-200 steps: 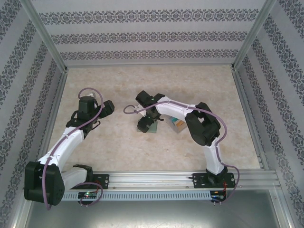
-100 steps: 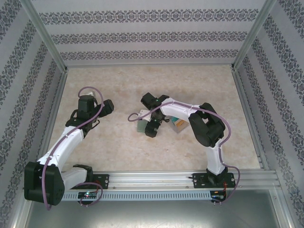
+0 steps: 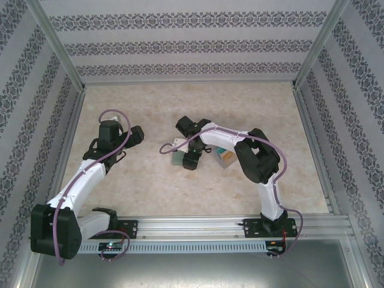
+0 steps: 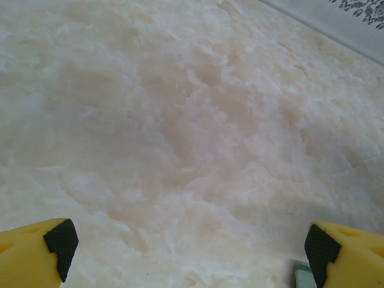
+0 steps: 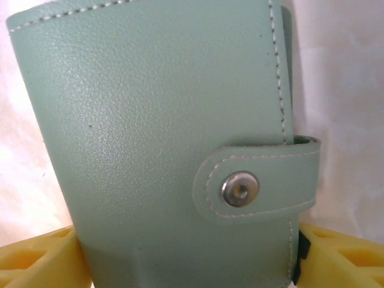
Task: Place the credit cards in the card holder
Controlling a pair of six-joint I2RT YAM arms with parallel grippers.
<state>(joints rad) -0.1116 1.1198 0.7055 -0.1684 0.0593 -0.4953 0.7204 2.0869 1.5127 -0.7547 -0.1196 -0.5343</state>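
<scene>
The card holder (image 5: 168,120) is a grey-green stitched pouch with a tab and metal snap (image 5: 240,189), lying shut on the table. In the top view the card holder (image 3: 177,156) sits near the table's middle. My right gripper (image 5: 189,255) reaches down over it, and its yellow fingers (image 5: 36,261) press against both long sides. My right gripper (image 3: 191,158) covers part of the pouch from above. The credit cards (image 3: 224,155) show as teal and orange bits just right of it, half under the right arm. My left gripper (image 4: 189,252) hangs open over bare table.
A clear box (image 3: 228,158) holds the cards beside the right forearm. A small grey-green corner (image 4: 302,278) shows by the left gripper's right finger. Patterned walls and metal rails (image 3: 312,138) bound the marbled tabletop (image 3: 138,180).
My right gripper came down around the card holder and its jaws narrowed onto the sides. The left arm has stayed still.
</scene>
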